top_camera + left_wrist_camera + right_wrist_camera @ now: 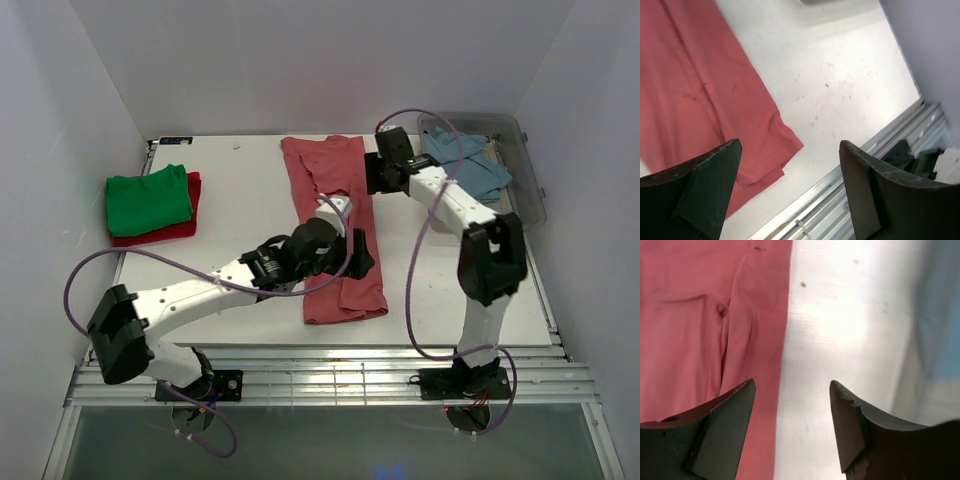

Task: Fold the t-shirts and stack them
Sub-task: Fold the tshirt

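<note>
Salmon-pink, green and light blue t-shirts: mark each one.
salmon-pink t-shirt (pixel 342 300), top external view, near end.
green t-shirt (pixel 148 198), top external view, folded top face.
light blue t-shirt (pixel 490 172), top external view, bunched middle.

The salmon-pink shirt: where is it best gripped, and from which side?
Probably at the near end of the salmon-pink shirt: left tool at the left corner, right tool at the right corner, one from each side, where this flat strip meets bare table.

walls (pixel 330 60): plain white, three sides | table (pixel 250 210): white top | near edge: metal rails (pixel 330 380) | light: even
</note>
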Robot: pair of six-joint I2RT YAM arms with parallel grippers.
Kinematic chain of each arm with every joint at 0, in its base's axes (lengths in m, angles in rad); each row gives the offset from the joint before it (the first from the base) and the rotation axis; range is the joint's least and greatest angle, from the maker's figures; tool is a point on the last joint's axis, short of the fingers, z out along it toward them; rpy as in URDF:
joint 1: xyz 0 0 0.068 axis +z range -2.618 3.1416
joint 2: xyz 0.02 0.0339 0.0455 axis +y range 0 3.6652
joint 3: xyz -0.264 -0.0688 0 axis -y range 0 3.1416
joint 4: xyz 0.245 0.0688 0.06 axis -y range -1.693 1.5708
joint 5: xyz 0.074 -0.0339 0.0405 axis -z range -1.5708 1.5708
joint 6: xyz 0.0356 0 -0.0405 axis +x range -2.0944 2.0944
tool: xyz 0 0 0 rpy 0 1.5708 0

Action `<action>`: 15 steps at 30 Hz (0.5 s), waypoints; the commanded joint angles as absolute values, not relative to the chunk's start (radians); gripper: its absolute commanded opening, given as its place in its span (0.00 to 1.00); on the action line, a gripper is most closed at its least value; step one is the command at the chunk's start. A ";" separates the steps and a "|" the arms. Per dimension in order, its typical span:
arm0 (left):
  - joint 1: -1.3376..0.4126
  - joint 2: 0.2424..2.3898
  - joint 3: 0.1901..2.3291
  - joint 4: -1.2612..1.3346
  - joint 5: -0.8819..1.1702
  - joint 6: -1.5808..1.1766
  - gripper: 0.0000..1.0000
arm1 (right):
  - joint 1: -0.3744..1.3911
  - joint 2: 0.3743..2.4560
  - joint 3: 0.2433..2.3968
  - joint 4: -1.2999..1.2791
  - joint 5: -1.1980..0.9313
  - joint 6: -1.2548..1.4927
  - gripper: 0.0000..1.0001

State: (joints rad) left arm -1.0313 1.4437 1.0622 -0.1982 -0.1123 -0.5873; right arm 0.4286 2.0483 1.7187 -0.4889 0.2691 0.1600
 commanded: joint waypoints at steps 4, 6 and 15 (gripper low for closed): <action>-0.994 1.267 0.961 -0.478 -0.333 -0.707 0.98 | 0.475 1.498 1.271 -0.509 0.265 0.271 0.69; -0.985 1.241 0.896 -0.474 -0.296 -0.760 0.98 | 0.524 1.416 1.075 -0.509 0.246 0.353 0.69; -0.982 1.080 0.557 -0.260 -0.176 -0.857 0.98 | 0.667 1.131 0.695 -0.459 0.210 0.572 0.68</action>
State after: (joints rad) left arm -0.9836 1.1790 0.5892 -0.3649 -0.2108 -0.8047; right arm 0.6575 1.2221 0.7124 -0.4911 0.2131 0.4702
